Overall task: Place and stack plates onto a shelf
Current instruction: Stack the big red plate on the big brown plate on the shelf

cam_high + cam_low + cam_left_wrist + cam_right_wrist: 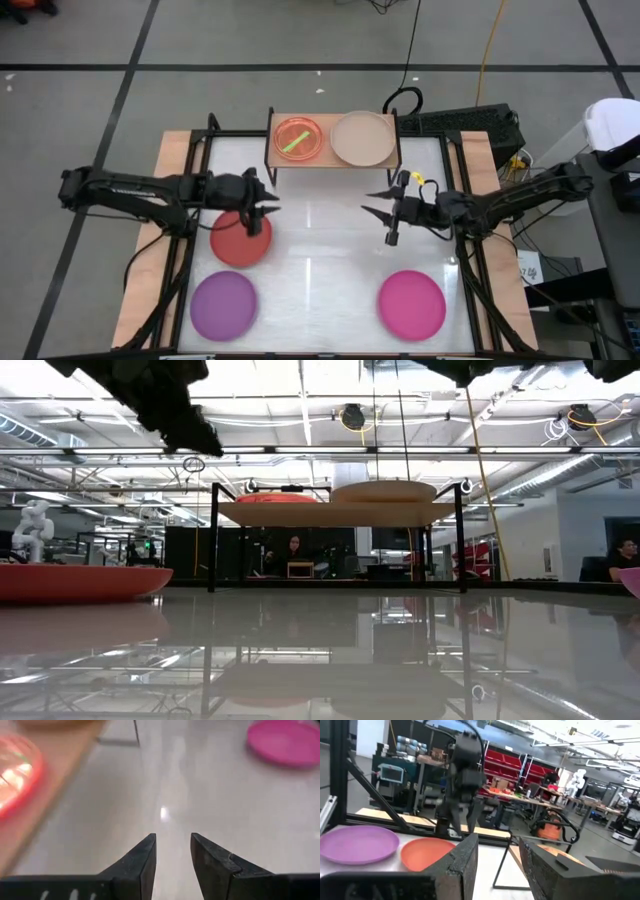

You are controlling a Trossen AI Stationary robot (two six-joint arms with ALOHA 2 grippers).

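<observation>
The left hand [268, 208] hovered over the far edge of the red plate [240, 240], its fingers [142, 862] parted by a narrow gap and holding nothing. The right hand [385, 212] hung at mid-counter, facing the left one across open white surface, its fingers [465, 862] likewise a little apart and empty. No brand, label or writing could be read on anything in view. The shelf [334, 160] stood at the far edge of the counter [320, 265], centred between the two arms; on it sat an orange-pink plate [298, 138] with a green piece showing in it, and just beside that a beige plate [362, 138], the two filling most of the board. The strip of counter between the hands and in front of the shelf lay open. The purple plate [224, 305] rested near the front edge on the left arm's side, close to the red plate; the magenta plate [411, 303] rested near the front edge on the right arm's side, well apart from the right hand. Black frame rails ran along both side edges of the counter. In the low view the shelf's thin black legs [212, 555] stood clear of the plates on the counter.
</observation>
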